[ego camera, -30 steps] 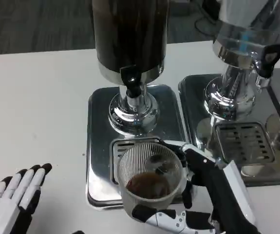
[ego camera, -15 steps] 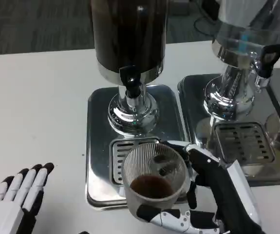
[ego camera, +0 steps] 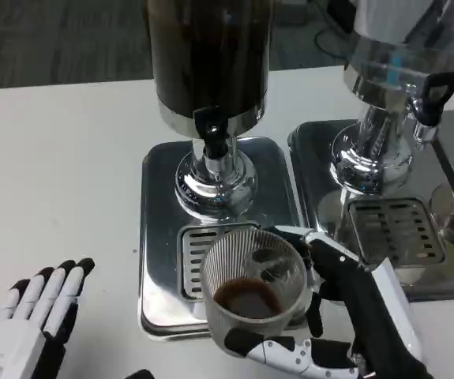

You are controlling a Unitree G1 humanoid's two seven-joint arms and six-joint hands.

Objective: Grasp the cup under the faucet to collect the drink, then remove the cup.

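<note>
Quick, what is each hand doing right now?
Left hand: open, fingers straight, holding nothing.
Right hand: grips the cup, which has dark drink in it.
</note>
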